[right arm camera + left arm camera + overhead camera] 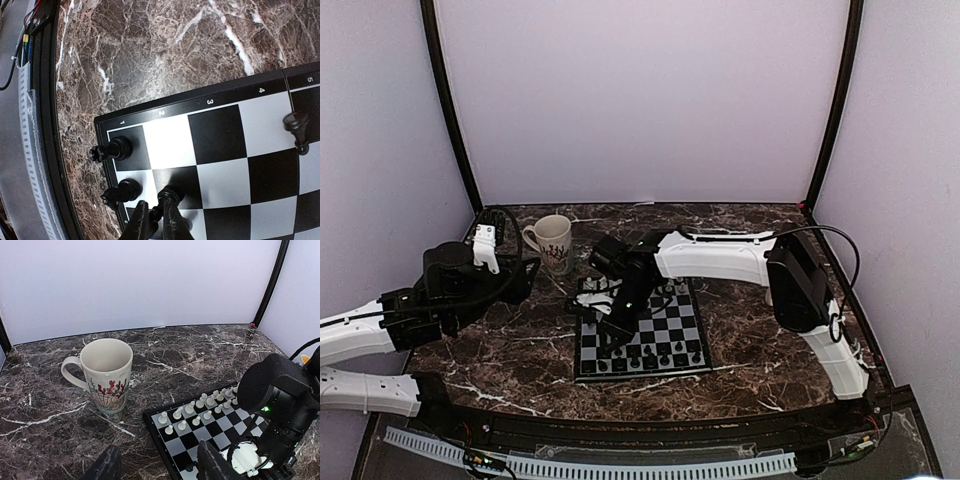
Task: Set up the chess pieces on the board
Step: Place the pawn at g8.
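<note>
Right jaws: pinched shut on an upright black chess piece (168,194) | place: over a dark square by the near left corner of the board (218,131), just beside two standing black pieces (112,149) | axis: vertical, piece directly under jaws | left jaws: open, empty, left of the board near the mug (107,374) | judgement: right arm nearer, lower straight.

Dark marbled desk (520,340), veined white. Upright near the far-left corner: cream mug (552,243) with red floral print, handle toward the left edge. Flat at centre: chequered board (680,320), set apart from the mug, closer to the near edge.
</note>
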`<state>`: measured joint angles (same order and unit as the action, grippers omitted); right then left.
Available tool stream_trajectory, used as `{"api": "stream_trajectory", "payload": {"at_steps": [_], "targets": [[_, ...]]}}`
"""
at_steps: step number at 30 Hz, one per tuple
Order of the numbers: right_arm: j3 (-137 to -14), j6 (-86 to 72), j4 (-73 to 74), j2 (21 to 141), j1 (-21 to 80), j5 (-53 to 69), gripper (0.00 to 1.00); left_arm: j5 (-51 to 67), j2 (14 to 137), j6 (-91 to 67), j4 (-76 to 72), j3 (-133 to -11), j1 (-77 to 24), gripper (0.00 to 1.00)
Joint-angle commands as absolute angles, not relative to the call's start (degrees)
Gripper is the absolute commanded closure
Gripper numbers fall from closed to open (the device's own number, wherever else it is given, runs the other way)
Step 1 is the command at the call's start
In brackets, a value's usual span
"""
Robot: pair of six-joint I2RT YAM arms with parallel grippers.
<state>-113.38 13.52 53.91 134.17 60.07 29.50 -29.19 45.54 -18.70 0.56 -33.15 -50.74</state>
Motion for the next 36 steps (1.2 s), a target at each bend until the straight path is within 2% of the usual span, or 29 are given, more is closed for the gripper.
{"api": "stream_trajectory", "payload": {"at_steps": [1,20,28,33,36], "targets": [[-115.15,14.23,54.71,135.5,60.64,28.39,0.89,-29.53,45.51,-19.26,0.57,-32.02,-50.45,0.46],[-118.15,13.71,55.17,137.82,60.64,27.72,0.85,-28.34,45.88,-19.6,0.18,-31.17,-50.45,0.46],[-120.12,14.21,56.75,136.04,60.64,29.85,0.73,-27.1,46.91,-19.47,0.63,-31.45,-50.45,0.45],[-119.54,15.6,57.62,132.19,59.83,30.71,0.72,-25.84,49.2,-21.91,8.36,-35.25,-49.97,0.38],[-116.43,16.5,57.26,128.31,57.6,31.4,0.72,-23.17,51.55,-21.0,14.17,-38.37,-48.84,0.37]]}}
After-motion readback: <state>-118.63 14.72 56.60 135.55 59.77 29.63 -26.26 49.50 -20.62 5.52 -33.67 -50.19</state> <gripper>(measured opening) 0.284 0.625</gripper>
